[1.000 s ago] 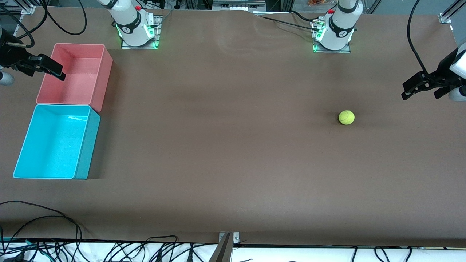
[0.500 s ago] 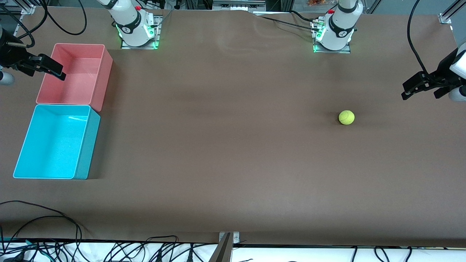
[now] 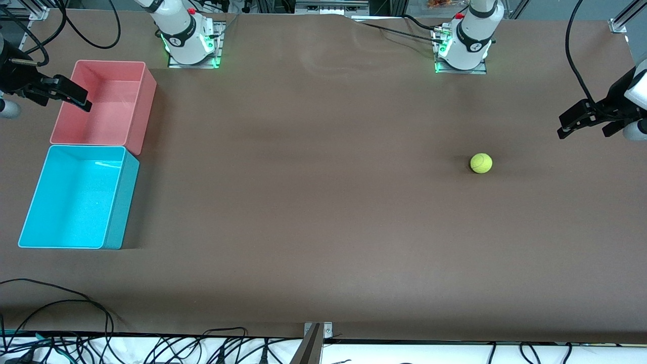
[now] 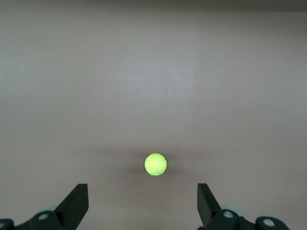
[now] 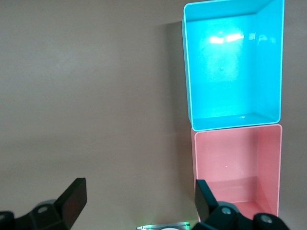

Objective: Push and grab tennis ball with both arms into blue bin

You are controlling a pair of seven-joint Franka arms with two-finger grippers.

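Note:
The tennis ball [image 3: 481, 163] lies on the brown table toward the left arm's end; it also shows in the left wrist view [image 4: 155, 164]. My left gripper [image 3: 568, 125] hangs open and empty in the air at that end of the table, apart from the ball. The blue bin [image 3: 30, 222] stands empty at the right arm's end; the right wrist view shows it too [image 5: 188, 72]. My right gripper [image 3: 76, 98] is open and empty, up over the edge of the pink bin.
A pink bin [image 3: 144, 96] stands against the blue bin, farther from the front camera; it is empty [image 5: 196, 167]. Both arm bases [image 3: 189, 43] [image 3: 462, 48] glow green along the table's back edge. Cables lie along the front edge.

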